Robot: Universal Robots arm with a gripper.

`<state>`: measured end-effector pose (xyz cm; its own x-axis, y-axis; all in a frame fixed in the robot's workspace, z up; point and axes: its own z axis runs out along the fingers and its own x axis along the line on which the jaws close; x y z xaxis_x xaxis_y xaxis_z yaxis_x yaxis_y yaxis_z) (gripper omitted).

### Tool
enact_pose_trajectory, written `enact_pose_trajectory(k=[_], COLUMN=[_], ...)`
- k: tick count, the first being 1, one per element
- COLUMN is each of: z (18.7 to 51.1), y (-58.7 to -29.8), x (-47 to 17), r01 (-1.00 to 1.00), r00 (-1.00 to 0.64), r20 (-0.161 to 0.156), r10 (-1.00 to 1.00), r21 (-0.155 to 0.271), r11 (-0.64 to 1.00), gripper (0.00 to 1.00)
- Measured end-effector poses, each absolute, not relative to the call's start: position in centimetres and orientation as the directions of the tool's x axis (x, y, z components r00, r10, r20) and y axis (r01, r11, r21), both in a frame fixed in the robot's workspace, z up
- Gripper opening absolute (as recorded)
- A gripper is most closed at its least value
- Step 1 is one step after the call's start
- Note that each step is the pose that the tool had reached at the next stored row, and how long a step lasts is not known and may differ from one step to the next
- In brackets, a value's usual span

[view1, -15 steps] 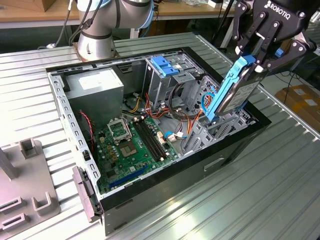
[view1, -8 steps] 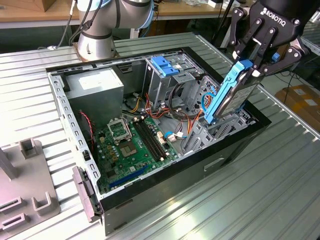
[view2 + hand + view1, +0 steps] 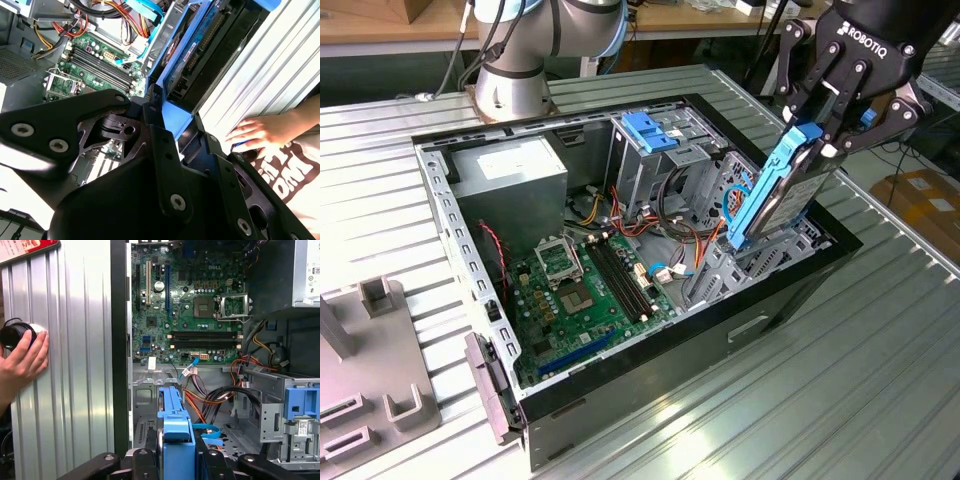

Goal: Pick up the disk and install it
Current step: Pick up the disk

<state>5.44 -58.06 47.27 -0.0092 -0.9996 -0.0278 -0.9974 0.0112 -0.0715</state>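
Pincer [image 3: 825, 140] and disk [image 3: 780, 195] meet in the exterior view, where we see it clamped shut on the disk's upper end. The disk stands steeply tilted, its lower end down among the grey brackets in the corner of the open computer case [image 3: 650, 365] on the exterior view's right. The case lies on the ribbed metal counter [image 3: 840, 400], with a green circuit board [image 3: 585, 290] on its floor, a grey power box [image 3: 510, 170] towards the exterior view's left and a blue latch [image 3: 645, 130] on top of the drive cage.

In the second wrist view we look past a black finger [image 3: 152, 107] along the disk [image 3: 192, 47], whose blue rail is pinched between the fingers. A person's hand [image 3: 260, 132] lies on the counter outside the case.

In the first wrist view the disk [image 3: 175, 430] shows its blue rail edge-on between the fingers, above the case interior, with the circuit board [image 3: 190, 300] beyond. The hand [image 3: 25, 360] rests on a small black round thing [image 3: 11, 334] on the counter [image 3: 75, 365].
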Motion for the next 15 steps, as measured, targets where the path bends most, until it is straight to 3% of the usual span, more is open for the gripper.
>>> enact_pose_trajectory(k=[15], z=[46.58], y=[-57.97], x=[5.29], r01=[-0.997], r00=[-0.006], r20=[-0.028], r10=[-1.0], r21=[-0.072], r11=[0.007], gripper=[0.37])
